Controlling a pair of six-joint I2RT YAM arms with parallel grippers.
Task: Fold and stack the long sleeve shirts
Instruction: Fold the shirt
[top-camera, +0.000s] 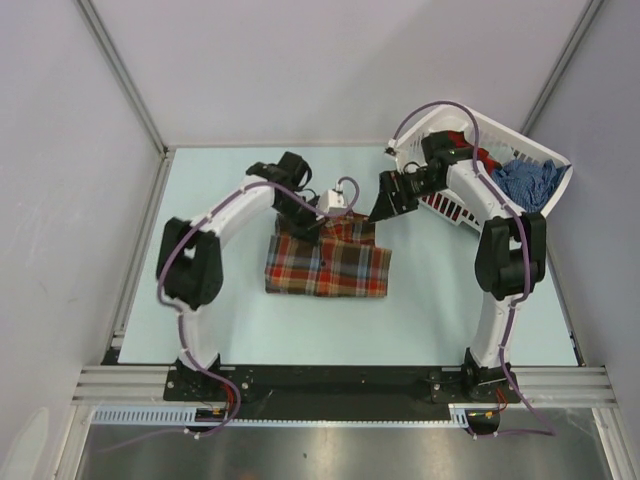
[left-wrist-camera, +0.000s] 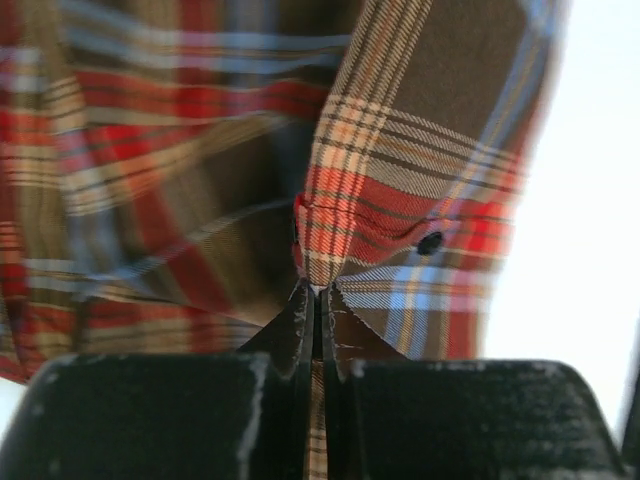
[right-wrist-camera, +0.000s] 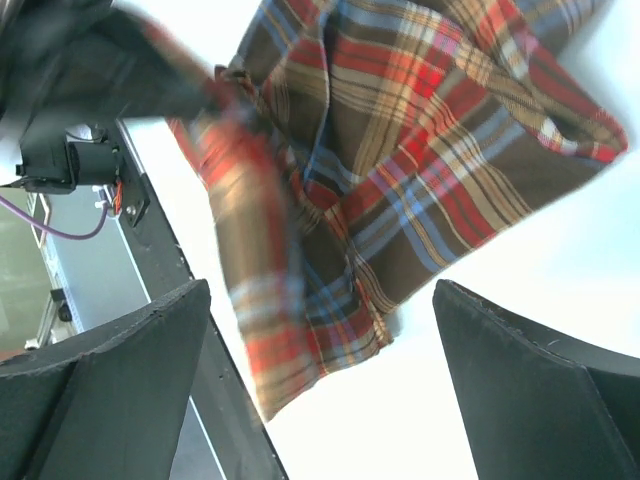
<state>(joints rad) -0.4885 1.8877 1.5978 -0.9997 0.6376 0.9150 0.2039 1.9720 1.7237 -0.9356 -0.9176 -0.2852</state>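
A brown, red-orange and light-blue plaid long sleeve shirt (top-camera: 328, 264) lies partly folded in the middle of the table. My left gripper (top-camera: 311, 222) is at its middle, shut on a fold of the plaid cloth (left-wrist-camera: 400, 180); a strip of fabric runs between the closed fingers (left-wrist-camera: 318, 296). My right gripper (top-camera: 387, 206) hovers just above the shirt's far right corner, open with nothing between its fingers (right-wrist-camera: 120, 380). Below it the shirt (right-wrist-camera: 420, 150) spreads out, one hanging part blurred. A blue checked shirt (top-camera: 524, 182) and a red-and-black one (top-camera: 484, 158) lie in the basket.
The white plastic laundry basket (top-camera: 470, 124) stands tilted at the far right corner, just behind my right arm. Grey walls close in the table on three sides. A metal rail (top-camera: 340, 382) runs along the near edge.
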